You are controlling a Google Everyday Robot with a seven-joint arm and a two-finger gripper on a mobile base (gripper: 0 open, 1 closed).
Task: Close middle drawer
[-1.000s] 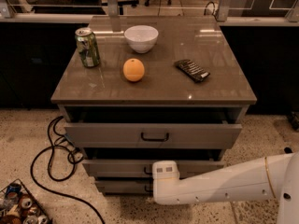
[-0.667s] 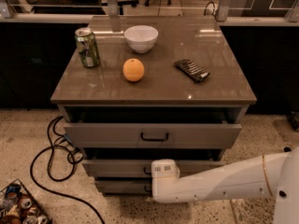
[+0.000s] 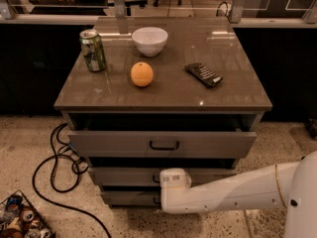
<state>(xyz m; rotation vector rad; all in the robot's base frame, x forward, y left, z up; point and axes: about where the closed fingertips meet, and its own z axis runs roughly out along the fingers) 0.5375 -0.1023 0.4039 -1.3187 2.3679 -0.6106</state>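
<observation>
A grey cabinet has three drawers below a brown top. The uppermost drawer is pulled out, with a black handle. The middle drawer stands slightly out below it; its centre handle is mostly covered by my arm. The lowest drawer sits under it. My gripper is at the end of the white arm, which reaches in from the right, right at the middle drawer's front centre. Its fingers are hidden behind the white wrist.
On the top stand a green can, a white bowl, an orange and a dark snack bag. A black cable loops on the floor at left. A basket of cans sits at bottom left.
The arm's wrist has shifted slightly left along the middle drawer front. The middle drawer has moved slightly in.
</observation>
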